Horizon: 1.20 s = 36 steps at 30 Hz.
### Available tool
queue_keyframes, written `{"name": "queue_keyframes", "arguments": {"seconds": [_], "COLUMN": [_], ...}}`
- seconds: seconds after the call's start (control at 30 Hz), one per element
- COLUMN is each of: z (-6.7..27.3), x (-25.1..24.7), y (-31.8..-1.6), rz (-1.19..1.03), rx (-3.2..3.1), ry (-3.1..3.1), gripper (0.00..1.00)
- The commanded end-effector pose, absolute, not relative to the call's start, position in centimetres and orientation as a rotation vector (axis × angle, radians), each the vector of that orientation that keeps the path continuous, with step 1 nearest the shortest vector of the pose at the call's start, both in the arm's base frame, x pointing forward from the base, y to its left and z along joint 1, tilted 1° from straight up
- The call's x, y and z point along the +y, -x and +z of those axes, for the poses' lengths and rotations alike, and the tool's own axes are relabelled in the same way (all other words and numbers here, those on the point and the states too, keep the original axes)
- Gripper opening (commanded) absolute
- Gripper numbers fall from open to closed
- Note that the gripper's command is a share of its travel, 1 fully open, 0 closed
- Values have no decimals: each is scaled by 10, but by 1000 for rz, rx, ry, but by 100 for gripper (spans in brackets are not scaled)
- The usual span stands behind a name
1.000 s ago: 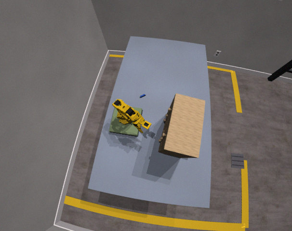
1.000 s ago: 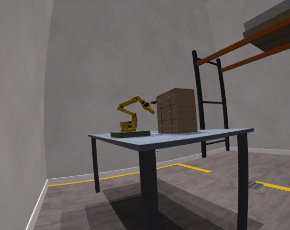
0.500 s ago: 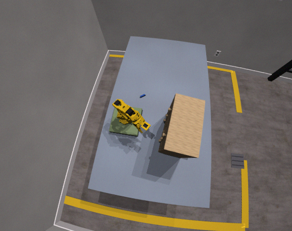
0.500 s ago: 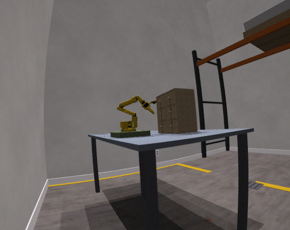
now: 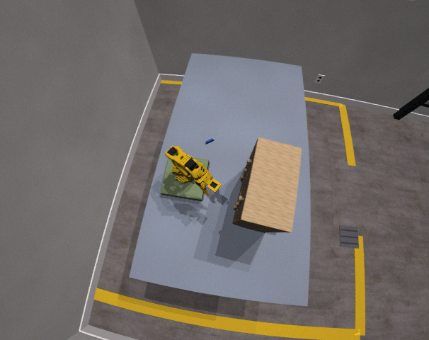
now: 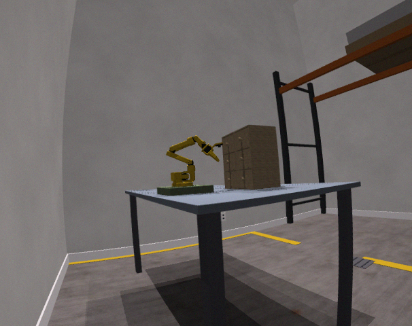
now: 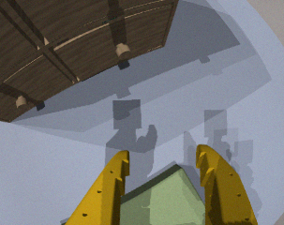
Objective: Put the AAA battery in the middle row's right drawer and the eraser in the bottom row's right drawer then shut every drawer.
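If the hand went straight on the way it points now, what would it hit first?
Probably the table top, in the shadowed strip just short of the chest; the empty hand tilts down toward it. Depth is unclear, so the chest's bottom drawer fronts could come first.

A grey-blue table [image 5: 240, 91] on dark legs [image 6: 209, 245] carries three things. A wooden chest [image 5: 273, 184] stands on its right half, its drawer front with small pale knobs facing left. A flat green base plate [image 5: 169, 190] lies left of the chest, apart from it, with bare table top between them; the yellow arm stands on it. A small blue thing [image 5: 209, 140] lies alone on the table top, farther back than the plate and near it, well apart from the chest. Shadows of arm and chest fall toward the near edge.
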State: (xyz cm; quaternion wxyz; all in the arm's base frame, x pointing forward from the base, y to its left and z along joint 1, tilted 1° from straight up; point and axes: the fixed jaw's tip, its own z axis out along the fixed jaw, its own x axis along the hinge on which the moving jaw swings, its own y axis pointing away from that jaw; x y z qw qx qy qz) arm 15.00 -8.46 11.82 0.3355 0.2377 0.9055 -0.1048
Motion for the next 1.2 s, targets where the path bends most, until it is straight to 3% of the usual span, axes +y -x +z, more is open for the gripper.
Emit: {"name": "queue_keyframes", "arguments": {"seconds": [0.0, 0.57, 1.17], "z": [114, 114, 74], "x": [-85, -85, -23], "y": [-147, -147, -128], "rz": [-268, -268, 0], "rx": [2373, 2373, 3128], "ry": [-649, -649, -291], "gripper": [21, 21, 31]}}
